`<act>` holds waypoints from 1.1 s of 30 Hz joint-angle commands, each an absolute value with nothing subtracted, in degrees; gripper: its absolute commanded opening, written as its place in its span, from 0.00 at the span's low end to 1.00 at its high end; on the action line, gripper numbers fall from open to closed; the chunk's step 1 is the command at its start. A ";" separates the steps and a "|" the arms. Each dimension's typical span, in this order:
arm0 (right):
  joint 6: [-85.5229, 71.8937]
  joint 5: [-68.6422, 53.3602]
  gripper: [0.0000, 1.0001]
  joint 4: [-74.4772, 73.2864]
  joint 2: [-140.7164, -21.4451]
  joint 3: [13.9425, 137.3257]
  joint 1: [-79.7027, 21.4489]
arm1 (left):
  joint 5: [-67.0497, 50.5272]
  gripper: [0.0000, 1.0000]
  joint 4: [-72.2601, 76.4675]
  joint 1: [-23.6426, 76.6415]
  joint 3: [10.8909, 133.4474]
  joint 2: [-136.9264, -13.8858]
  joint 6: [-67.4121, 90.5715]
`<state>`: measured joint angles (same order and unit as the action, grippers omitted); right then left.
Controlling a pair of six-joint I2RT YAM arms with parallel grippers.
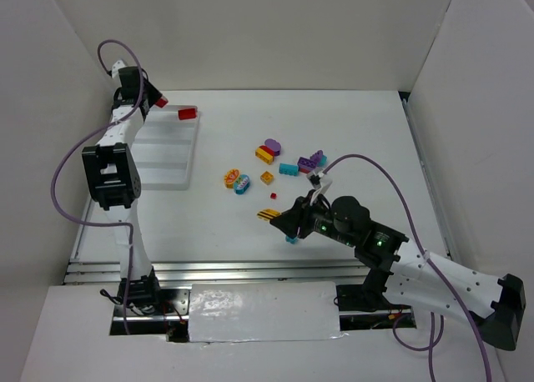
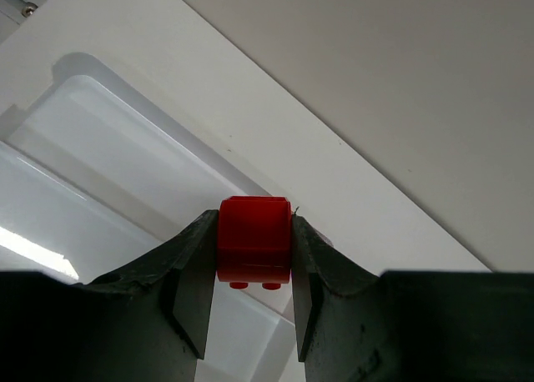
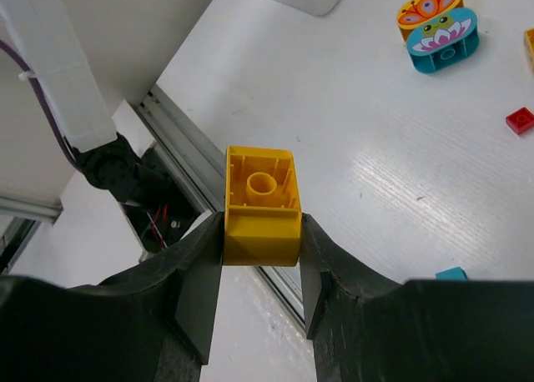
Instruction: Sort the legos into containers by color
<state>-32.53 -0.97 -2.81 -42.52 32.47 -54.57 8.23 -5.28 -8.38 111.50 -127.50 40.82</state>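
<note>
My left gripper (image 2: 252, 232) is shut on a red brick (image 2: 254, 240) and holds it above the far end of the white tray (image 2: 100, 140). In the top view this gripper (image 1: 158, 103) is at the tray's far left, and a red brick (image 1: 187, 113) shows at the tray's (image 1: 167, 169) far right; I cannot tell whether it is the held one. My right gripper (image 3: 261, 228) is shut on a yellow brick (image 3: 260, 207), hollow side up, above the table's near edge. In the top view that gripper (image 1: 277, 218) and the yellow brick (image 1: 269, 216) are near the centre.
Loose bricks lie mid-table: an orange oval (image 1: 231, 178), a teal oval (image 1: 243, 184), a tiny red one (image 1: 272, 196), an orange one (image 1: 267, 178), a yellow-red one (image 1: 265, 154), purple ones (image 1: 273, 145) and a teal one (image 1: 289, 168). A teal brick (image 1: 291, 238) lies under my right wrist. White walls stand at the back and on both sides.
</note>
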 commanded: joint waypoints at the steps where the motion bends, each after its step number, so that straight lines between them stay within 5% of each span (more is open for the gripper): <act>1: -31.73 -1.93 0.00 -3.59 -43.06 34.27 -54.05 | 6.59 0.00 -1.23 -8.35 114.61 -129.37 38.59; 5: -30.15 -2.46 0.00 -5.19 -44.38 36.30 -54.05 | 5.19 0.11 -1.14 -8.26 117.85 -133.50 36.83; 10: -29.88 -2.64 0.00 -5.53 -43.24 36.30 -53.96 | 4.48 0.63 -2.10 -8.44 119.88 -136.32 36.04; 13: -29.62 -1.59 0.00 -7.37 -42.89 37.26 -53.97 | 5.71 0.75 -2.99 -8.61 120.41 -136.41 36.56; 22: -31.36 4.54 0.00 -9.14 -43.59 38.32 -53.79 | 6.42 0.84 -7.02 -9.41 113.21 -123.51 40.16; 27: -36.55 4.49 0.00 -8.27 -47.11 40.69 -48.26 | -14.58 0.90 -6.87 -8.27 95.57 -102.51 44.91; 33: -42.45 -2.00 0.00 -8.09 -47.20 42.98 -42.46 | -28.29 1.00 -0.54 11.66 72.80 -77.02 38.51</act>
<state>-38.72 1.37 -9.56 -47.70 39.46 -43.64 -15.11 -4.69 1.04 79.40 -84.93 41.82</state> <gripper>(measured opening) 0.448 0.991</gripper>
